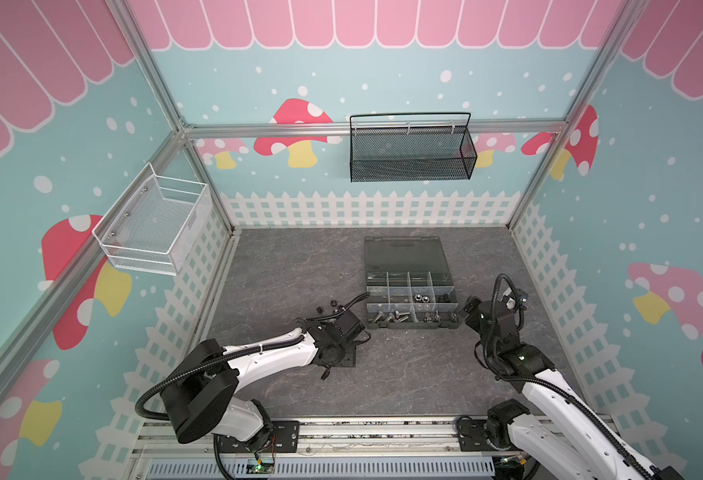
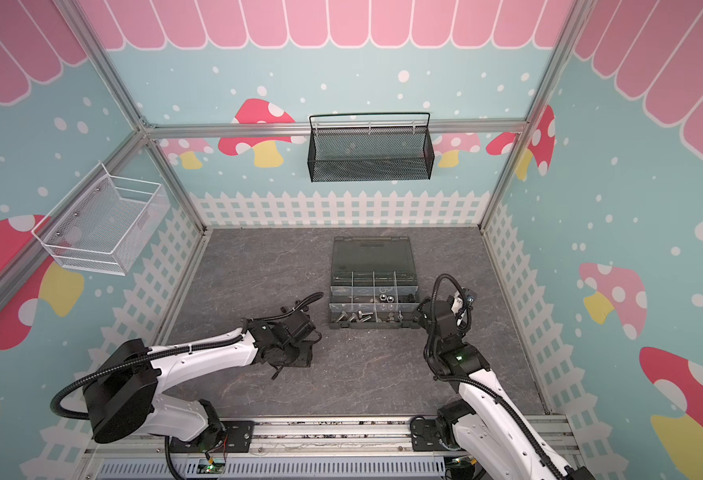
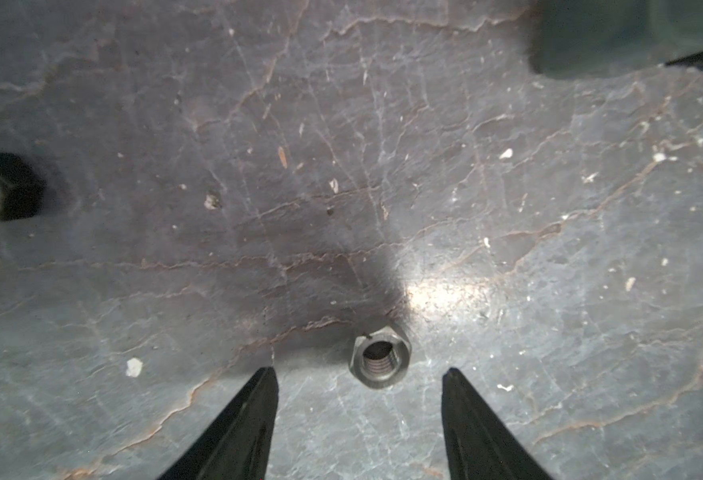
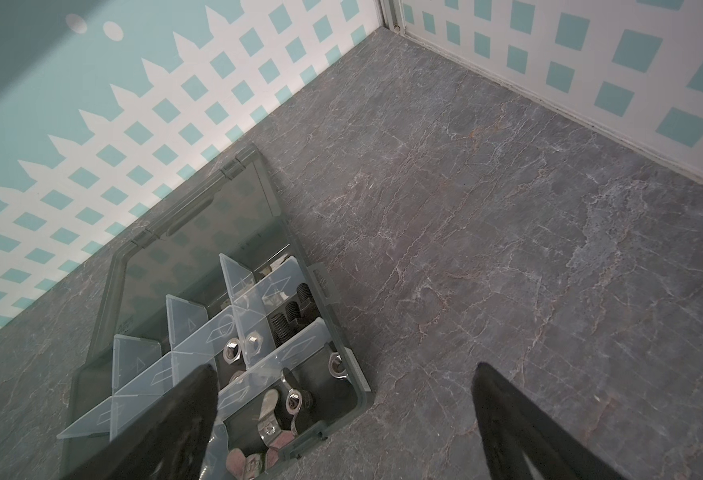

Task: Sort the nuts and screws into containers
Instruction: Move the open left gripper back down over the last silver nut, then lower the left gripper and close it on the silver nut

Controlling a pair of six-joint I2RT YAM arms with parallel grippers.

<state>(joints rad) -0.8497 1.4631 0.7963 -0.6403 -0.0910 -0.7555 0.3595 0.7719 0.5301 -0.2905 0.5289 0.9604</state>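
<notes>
Organizer box (image 1: 405, 254) ahead of left gripper (image 3: 361, 371). Right gripper (image 4: 344, 366) spread wide, empty, over box edge. Left jaws apart, gripping nothing. Silver nut (image 3: 381, 362) flat on table (image 3: 549, 232), just beyond fingertips (image 3: 268, 378). Advance slightly, centre nut, pinch across flats.

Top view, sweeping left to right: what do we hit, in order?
white wire basket → loose black nuts → organizer box → right arm. Skipped for overlap: left arm (spans the nuts), black mesh basket (same span as the box).
</notes>
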